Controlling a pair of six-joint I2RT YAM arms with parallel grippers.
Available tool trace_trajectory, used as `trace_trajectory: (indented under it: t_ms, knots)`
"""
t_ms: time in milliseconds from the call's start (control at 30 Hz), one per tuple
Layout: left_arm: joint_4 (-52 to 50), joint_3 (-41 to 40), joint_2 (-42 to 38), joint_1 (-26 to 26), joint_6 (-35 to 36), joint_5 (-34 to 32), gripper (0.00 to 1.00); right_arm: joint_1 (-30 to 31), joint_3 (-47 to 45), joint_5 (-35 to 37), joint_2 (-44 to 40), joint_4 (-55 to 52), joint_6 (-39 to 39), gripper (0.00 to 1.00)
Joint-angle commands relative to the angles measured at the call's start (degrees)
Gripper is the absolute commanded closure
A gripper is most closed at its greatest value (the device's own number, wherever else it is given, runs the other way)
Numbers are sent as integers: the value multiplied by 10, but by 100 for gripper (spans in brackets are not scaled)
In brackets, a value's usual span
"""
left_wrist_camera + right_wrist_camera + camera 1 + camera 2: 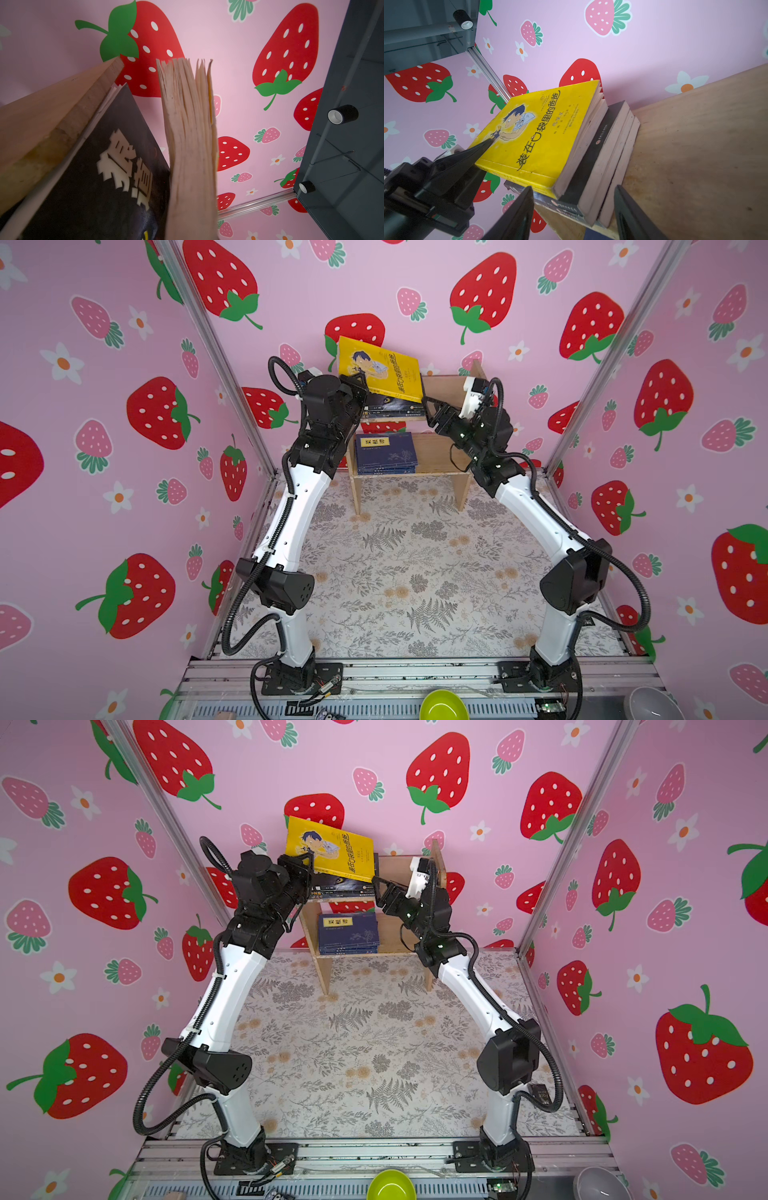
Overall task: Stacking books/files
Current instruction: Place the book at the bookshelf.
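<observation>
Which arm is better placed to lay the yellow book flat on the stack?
Left. The left gripper is shut on the yellow book, holding it tilted over the black books on the shelf; the right gripper is open, holding nothing.

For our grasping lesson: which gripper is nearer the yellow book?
Left. The left gripper clamps the yellow book by one edge; the right gripper sits open beside the opposite corner.

The yellow paperback book (542, 133) has a smooth, faintly glossy card cover and rough, yellowed paper page edges. The black paperback book (83, 197) has a satin card cover. The pale wooden shelf (695, 155) is matt, grainy and stained. The floral-printed desk (415, 572) looks matt.
</observation>
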Motion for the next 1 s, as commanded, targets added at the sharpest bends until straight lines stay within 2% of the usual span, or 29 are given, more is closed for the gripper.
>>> trace_trajectory:
  t_ms: [0,167,367,500,700,967]
  knots:
    - [24,29,1,3,-19,11,100,3,35,2,7,46,12,38]
    - [25,30,9,3,-23,12,100,3,33,8,11,67,22,33]
    - [21,28,13,4,-24,18,100,5,62,8,37,32,39,40]
    - [19,29,15,5,-24,25,96,9,69,13,49,23,44,43]
    - [16,23,17,4,-28,37,96,20,88,20,67,11,40,44]
    - [6,22,16,4,-23,47,81,22,94,29,73,16,40,45]
